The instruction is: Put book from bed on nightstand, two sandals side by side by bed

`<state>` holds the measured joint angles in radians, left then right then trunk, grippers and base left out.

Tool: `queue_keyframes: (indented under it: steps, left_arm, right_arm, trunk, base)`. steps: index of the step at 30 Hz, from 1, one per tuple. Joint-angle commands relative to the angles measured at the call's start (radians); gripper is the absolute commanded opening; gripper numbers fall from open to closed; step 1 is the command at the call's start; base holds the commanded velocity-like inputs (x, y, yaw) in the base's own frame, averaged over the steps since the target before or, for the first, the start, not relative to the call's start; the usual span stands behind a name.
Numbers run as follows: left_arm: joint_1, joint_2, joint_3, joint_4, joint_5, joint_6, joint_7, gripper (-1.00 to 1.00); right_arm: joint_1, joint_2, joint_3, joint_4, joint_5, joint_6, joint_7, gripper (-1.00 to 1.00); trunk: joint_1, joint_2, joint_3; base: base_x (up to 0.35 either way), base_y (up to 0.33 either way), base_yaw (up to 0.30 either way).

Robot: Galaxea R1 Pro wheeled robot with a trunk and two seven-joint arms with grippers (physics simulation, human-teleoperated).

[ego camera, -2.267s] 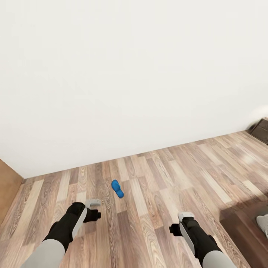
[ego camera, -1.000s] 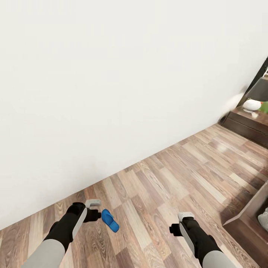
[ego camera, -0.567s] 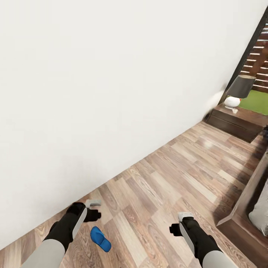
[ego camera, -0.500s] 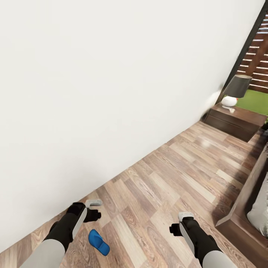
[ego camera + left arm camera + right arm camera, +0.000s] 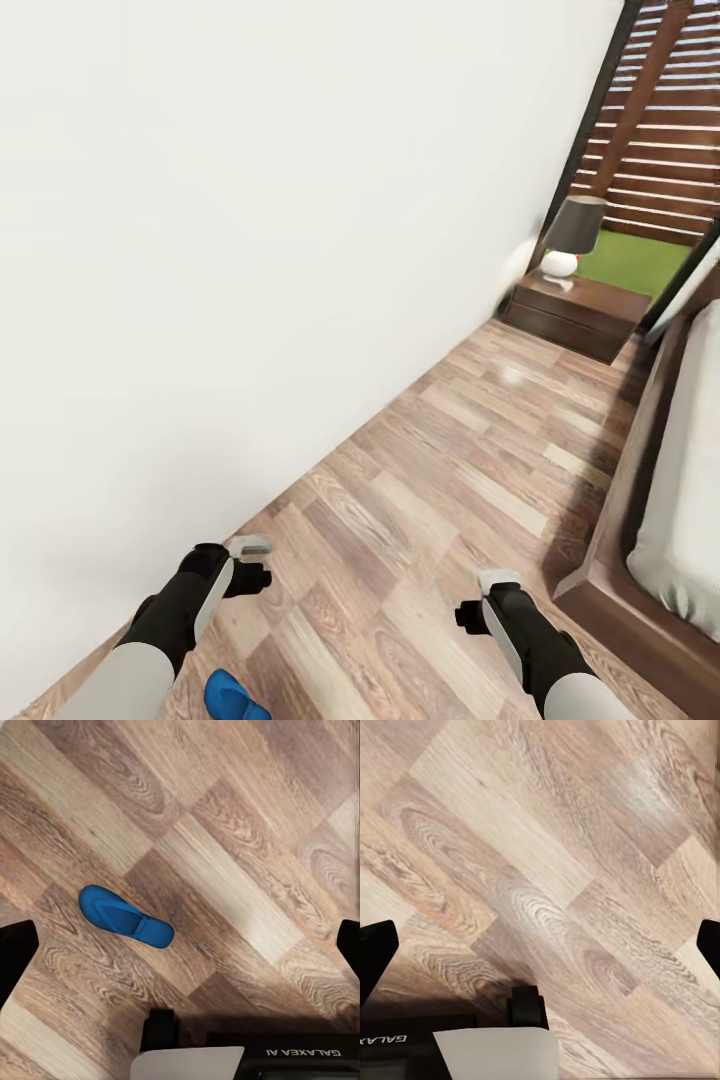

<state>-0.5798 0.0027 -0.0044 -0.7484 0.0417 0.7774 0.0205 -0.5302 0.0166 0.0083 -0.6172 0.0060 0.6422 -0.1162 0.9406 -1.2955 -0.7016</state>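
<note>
One bright-blue sandal [image 5: 235,695] lies flat on the wood floor at the bottom edge of the head view, just below my left forearm. The left wrist view has the same sandal [image 5: 126,918] on the planks beneath my left gripper [image 5: 180,952], whose fingers stand wide apart and hold nothing. My right gripper [image 5: 470,612] hovers over bare floor, and the right gripper [image 5: 540,945] is open too. The bed [image 5: 690,480] runs along the right, with a nightstand [image 5: 575,315] beyond it. The book and the other sandal are out of view.
A white wall [image 5: 250,250] runs close along my left. A lamp [image 5: 572,235] with a dark shade stands on the nightstand. Behind it a dark-framed window [image 5: 660,130] looks onto a slatted fence and lawn. A floor strip [image 5: 470,450] lies between wall and bed frame.
The camera has turned to the right. The sandal has slid to the picture's bottom left, while the nightstand, lamp, window and bed have come into view. Both arms keep their pose.
</note>
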Motion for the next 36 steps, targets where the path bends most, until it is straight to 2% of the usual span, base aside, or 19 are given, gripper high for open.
queue_keyframes:
  steps: [1,8,17,25,36]
  left_arm:
    - [0.0,0.0,0.0,-0.002,0.004,0.005,0.002,1.0]
    - [0.0,-0.001,0.001,-0.002,0.006,0.005,0.002,1.0]
    - [0.0,0.0,0.001,-0.002,0.006,0.005,0.001,1.0]
    - [0.0,0.0,0.001,-0.002,0.006,0.005,0.001,1.0]
    - [0.0,0.0,0.0,-0.002,0.006,0.005,0.002,1.0]
  right_arm:
    - [-0.001,0.0,0.001,-0.001,0.0,0.005,-0.003,1.0]
    - [-0.001,0.0,0.001,-0.001,0.002,0.005,-0.003,1.0]
    - [-0.001,0.0,0.001,-0.001,0.002,0.006,-0.003,1.0]
    - [-0.001,0.0,0.001,-0.001,0.002,0.007,-0.003,1.0]
    - [-0.001,0.0,0.001,-0.001,0.002,0.007,-0.003,1.0]
  trunk:
    - [0.0,0.0,-0.001]
    - [0.0,0.0,-0.001]
    - [0.0,0.0,-0.001]
    - [0.0,0.0,-0.001]
    - [0.0,0.0,-0.001]
  base:
    - [0.021,0.005,-0.247]
    - [0.083,0.074,-0.1]
    - [0.133,0.27,-0.026]
    - [0.072,0.308,-0.244]
    - [0.006,0.038,-0.276]
